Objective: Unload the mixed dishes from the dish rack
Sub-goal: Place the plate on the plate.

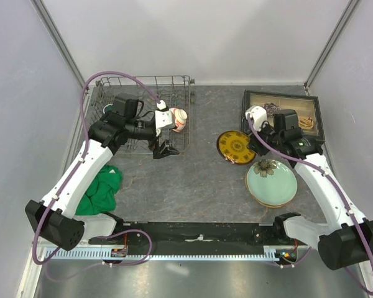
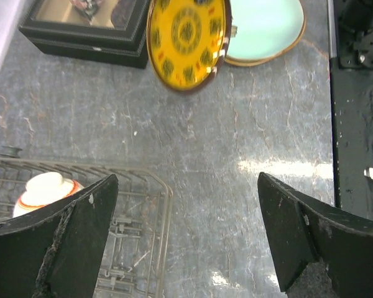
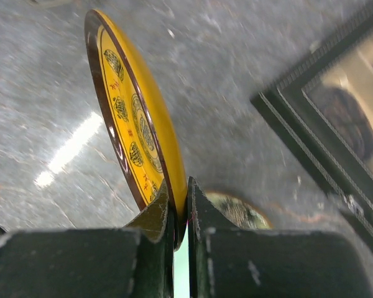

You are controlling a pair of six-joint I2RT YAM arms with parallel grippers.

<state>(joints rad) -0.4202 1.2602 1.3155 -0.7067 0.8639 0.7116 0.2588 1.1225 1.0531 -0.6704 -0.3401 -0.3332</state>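
Grey mottled tabletop carries all items. My right gripper is clamped on the right rim of the yellow-gold patterned dish, which is tilted with its patterned face up and leftward, just beside the pale green plate and near the dark-framed box. My left gripper is spread wide and holds nothing. It is over the right edge of the dish rack, beside the small red-and-white bowl inside.

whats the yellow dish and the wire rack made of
The yellow-gold patterned dish looks like glazed ceramic: glossy printed face, dark brown rim, though lacquer is possible. The dish rack looks like plain grey metal wire: thin rods, dull sheen.
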